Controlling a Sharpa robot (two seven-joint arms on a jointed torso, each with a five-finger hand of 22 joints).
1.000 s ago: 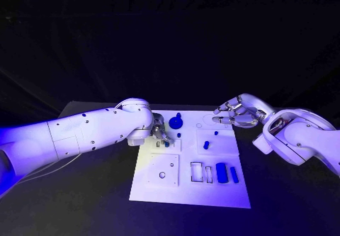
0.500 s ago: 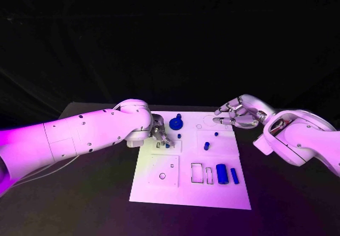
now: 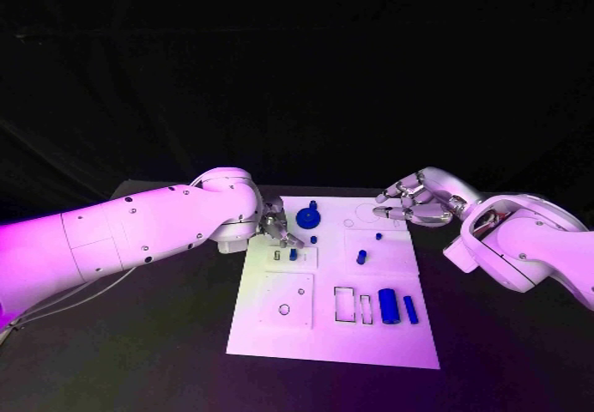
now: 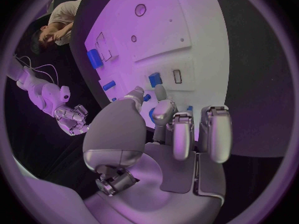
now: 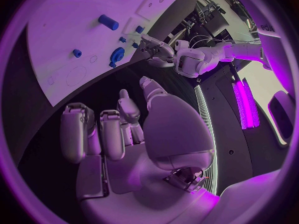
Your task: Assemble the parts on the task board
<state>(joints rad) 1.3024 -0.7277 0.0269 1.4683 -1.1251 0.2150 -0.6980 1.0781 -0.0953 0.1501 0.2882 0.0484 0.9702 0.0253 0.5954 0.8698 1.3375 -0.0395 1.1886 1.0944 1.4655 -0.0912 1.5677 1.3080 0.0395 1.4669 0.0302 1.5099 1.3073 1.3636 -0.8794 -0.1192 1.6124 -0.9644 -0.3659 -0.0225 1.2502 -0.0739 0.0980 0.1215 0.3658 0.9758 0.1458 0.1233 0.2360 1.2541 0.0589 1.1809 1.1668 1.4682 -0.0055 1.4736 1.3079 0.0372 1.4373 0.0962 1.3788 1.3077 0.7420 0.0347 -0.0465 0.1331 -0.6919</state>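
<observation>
The white task board [image 3: 334,335] lies in the middle of the black table. My left hand [image 3: 275,227] hovers over its far left part, holding nothing, with thumb and fingers [image 4: 161,97] apart. Just in front of it a small blue part [image 3: 292,254] stands in the board beside a narrow slot [image 4: 177,76]. A blue gear-like part [image 3: 307,213] sits at the far edge. A blue cylinder [image 3: 389,305] and a blue bar [image 3: 409,307] lie near the right edge. My right hand [image 3: 409,202] hangs over the far right corner, loosely curled and holding nothing.
Small blue pegs [image 3: 360,255] stand in the board's middle squares. Empty rectangular cut-outs [image 3: 344,303] sit left of the cylinder. A raised square plate with a round hole [image 3: 283,306] takes the near left. Black table lies on both sides of the board [image 5: 62,30].
My left hand has drawn slightly back and up from the small blue part. The part stays standing in the board. The right hand has not moved.
</observation>
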